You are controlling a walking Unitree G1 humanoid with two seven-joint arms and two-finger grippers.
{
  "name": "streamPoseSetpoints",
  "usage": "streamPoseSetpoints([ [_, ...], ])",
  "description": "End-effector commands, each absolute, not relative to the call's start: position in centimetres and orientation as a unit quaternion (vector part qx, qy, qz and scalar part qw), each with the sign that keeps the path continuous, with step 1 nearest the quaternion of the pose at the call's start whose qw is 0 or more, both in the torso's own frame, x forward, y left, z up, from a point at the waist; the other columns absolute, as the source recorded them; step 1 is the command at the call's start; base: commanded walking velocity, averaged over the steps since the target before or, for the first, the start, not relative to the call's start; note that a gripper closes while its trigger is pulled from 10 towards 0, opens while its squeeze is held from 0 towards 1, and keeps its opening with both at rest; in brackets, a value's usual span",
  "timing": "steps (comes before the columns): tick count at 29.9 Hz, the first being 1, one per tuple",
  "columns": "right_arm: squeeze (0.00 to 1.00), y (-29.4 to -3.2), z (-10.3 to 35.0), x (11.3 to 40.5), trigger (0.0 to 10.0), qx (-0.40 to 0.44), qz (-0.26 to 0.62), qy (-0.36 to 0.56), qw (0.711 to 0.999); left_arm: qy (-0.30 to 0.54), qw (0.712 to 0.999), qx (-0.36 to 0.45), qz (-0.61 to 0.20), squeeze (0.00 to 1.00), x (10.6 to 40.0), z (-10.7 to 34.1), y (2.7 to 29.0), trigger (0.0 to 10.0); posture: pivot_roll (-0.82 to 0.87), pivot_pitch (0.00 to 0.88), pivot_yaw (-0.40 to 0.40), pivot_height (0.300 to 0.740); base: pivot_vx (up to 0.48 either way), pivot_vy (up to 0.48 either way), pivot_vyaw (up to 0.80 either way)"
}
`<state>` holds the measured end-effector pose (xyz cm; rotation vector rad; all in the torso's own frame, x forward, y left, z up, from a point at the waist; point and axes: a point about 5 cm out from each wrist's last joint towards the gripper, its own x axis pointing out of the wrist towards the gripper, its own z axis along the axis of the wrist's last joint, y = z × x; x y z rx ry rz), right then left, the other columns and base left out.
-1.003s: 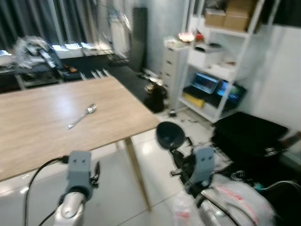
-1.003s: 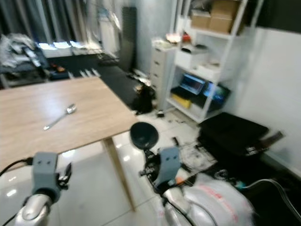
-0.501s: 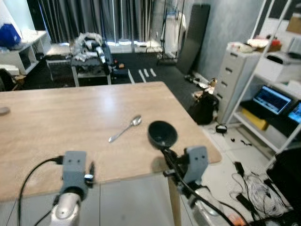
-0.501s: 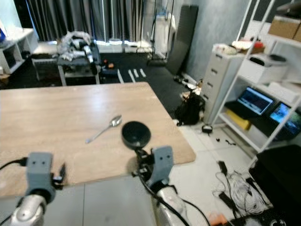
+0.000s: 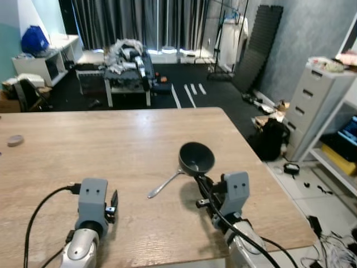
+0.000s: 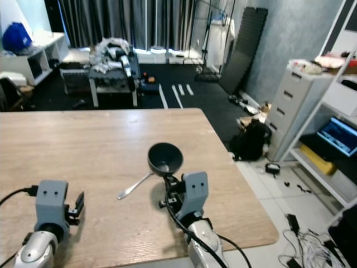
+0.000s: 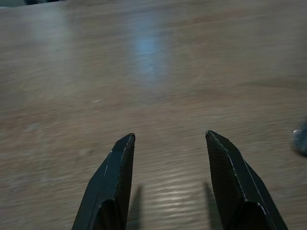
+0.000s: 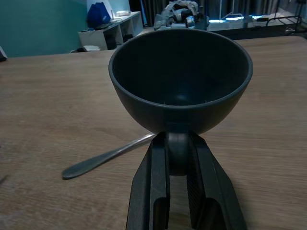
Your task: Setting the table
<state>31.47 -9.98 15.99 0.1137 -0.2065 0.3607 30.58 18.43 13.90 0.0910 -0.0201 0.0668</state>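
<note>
Your right pincer (image 8: 178, 179) is clamped on the base of the dark bowl (image 5: 196, 157), held upright above the wooden tabletop (image 5: 111, 145). The spoon (image 6: 135, 185) lies just beyond and below it — long axis slanting, handle end toward your left side. Your left pincer (image 7: 168, 163) hovers spread and empty — well apart from the spoon, so the right arm is nearer.

No lettering, label, brand, number or sign can be read anywhere in these views. The dark bowl (image 8: 181, 81) and the wooden table (image 5: 83, 151) carry no markings, and the lit screen (image 6: 338, 134) on the shelf at the right is too small and blurred to make out any writing.
</note>
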Motion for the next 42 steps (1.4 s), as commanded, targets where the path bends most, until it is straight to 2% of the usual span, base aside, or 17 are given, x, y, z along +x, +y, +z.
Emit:
streamPoseSetpoints([
  [1,0.0,-10.3,15.6,31.3,10.0,0.06,0.172,-0.096,0.979,0.001,0.998,0.05,0.035,0.0,30.2,13.3,18.6,10.0,0.04,0.084,0.04,0.74,0.0,0.0,0.0],
  [6,0.0,-10.3,15.5,31.3,10.0,0.056,0.171,-0.095,0.979,0.003,0.998,0.049,0.036,0.0,30.2,13.3,18.6,10.0,0.04,0.086,0.037,0.74,0.0,0.0,0.0],
  [13,0.0,-11.4,16.4,32.1,10.0,0.0,0.161,-0.101,0.982,0.016,0.998,0.047,0.026,0.0,29.9,13.1,18.7,10.0,0.05,0.093,0.033,0.74,0.0,0.0,0.0],
  [20,0.0,-14.2,18.0,34.2,10.0,-0.095,0.145,-0.09,0.981,0.027,0.998,0.042,-0.024,0.0,28.9,13.5,19.9,10.0,0.06,0.113,0.018,0.74,0.0,0.0,0.0],
  [22,0.0,-16.0,17.9,35.2,10.0,-0.136,0.141,-0.064,0.978,0.026,0.998,0.033,-0.038,0.0,27.8,14.0,20.9,10.0,0.07,0.124,0.01,0.74,0.0,0.0,0.0],
  [26,0.0,-17.1,17.7,35.6,10.0,-0.158,0.145,-0.042,0.976,0.028,0.998,0.033,-0.044,0.0,27.0,14.3,21.6,10.0,0.08,0.125,0.009,0.74,0.0,0.0,0.0],
  [28,0.0,-18.2,16.7,35.3,10.0,-0.108,0.164,0.012,0.981,0.036,0.998,0.03,-0.053,0.0,26.1,14.5,22.4,10.0,0.09,0.133,0.003,0.74,0.0,0.0,0.0],
  [33,0.0,-19.2,16.2,34.6,10.0,-0.059,0.198,0.039,0.978,0.039,0.996,0.033,-0.071,0.0,25.5,15.0,23.0,10.0,0.09,0.133,0.003,0.74,0.0,0.0,0.0],
  [36,0.0,-19.8,16.4,34.8,10.0,-0.012,0.199,0.052,0.979,0.033,0.995,0.041,-0.083,0.0,26.3,15.7,23.0,10.0,0.09,0.121,0.008,0.74,0.0,0.0,0.0],
  [42,0.0,-20.2,16.6,35.3,10.0,-0.003,0.182,0.038,0.983,0.026,0.994,0.043,-0.097,0.0,26.9,16.3,22.7,10.0,0.08,0.104,0.017,0.74,0.0,0.0,0.0],
])
